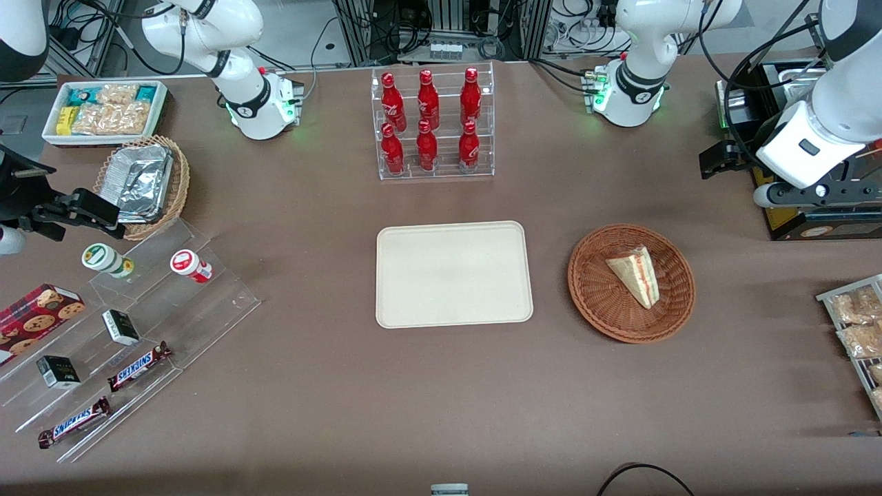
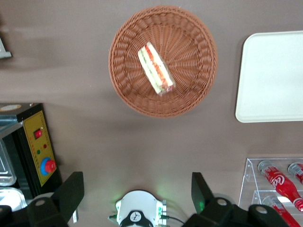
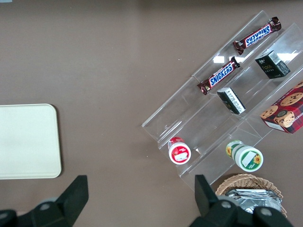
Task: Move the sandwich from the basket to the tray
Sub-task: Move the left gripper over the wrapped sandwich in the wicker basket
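The flat cream-beige rectangular tray [image 1: 454, 274] lies bare on the brown tabletop [image 1: 441, 399], the round reddish-brown wicker basket [image 1: 594, 289] beside it at three o'clock, holding the pale triangular sandwich [image 1: 635, 274]. The left arm's gripper [image 2: 137, 194], spread wide and empty, hangs high above the tabletop near the basket. It would do best to descend straight over the wedge and close across its flat bread faces.

**Left arm, Franka, item record.**
- Base [image 1: 630, 96]: glossy white domed shell with a black ring band bearing a small white mark. Green indicator lights glow at its 9 o'clock side.
- Cables [image 1: 751, 62]: black, looping from the upper links.
- Wrist link [image 1: 803, 148]: white, boxy, with a small dark rectangular inset. A black mounting bar sits beneath it.
- Gripper [image 2: 136, 179]: matte black body with round screw bosses. In the front view it sits at about 4 o'clock from the base, over the table's working-arm end.
- Fingers [image 2: 71, 191]: two black wedge-shaped fingers, set wide apart.
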`<state>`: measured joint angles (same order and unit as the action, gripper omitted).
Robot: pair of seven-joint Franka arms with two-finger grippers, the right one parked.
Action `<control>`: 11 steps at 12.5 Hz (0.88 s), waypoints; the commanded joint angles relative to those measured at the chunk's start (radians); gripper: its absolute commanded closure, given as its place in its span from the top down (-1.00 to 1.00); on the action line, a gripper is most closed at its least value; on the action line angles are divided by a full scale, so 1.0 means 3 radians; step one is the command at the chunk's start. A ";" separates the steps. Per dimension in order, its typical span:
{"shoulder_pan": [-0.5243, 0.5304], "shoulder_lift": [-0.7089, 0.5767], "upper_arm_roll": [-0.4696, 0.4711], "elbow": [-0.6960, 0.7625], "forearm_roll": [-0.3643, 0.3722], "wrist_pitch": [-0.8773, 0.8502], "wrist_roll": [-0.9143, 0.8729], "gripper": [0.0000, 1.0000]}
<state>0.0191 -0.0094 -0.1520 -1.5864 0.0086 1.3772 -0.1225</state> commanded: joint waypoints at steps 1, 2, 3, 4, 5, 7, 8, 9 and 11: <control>-0.0007 -0.0015 -0.0025 -0.0045 0.0033 0.0093 0.0050 1.00; -0.0007 -0.0005 -0.0030 -0.0101 0.0033 0.0118 0.0040 1.00; -0.0007 0.0016 -0.0030 -0.0192 0.0033 0.0230 0.0040 1.00; -0.0007 0.0006 -0.0030 -0.0406 0.0038 0.0444 0.0040 1.00; -0.0007 -0.0055 -0.0030 -0.0661 0.0038 0.0684 0.0040 1.00; -0.0007 -0.0269 -0.0030 -0.1295 0.0038 0.1256 0.0040 1.00; -0.0007 -0.0331 -0.0030 -0.1586 0.0038 0.1553 0.0045 1.00; -0.0012 -0.0342 -0.0040 -0.1807 0.0038 0.1849 0.0045 1.00; -0.0007 -0.0322 -0.0051 -0.2130 0.0038 0.2305 0.0045 1.00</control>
<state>0.0164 -0.0471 -0.1641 -2.1044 0.0095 1.9629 -0.1221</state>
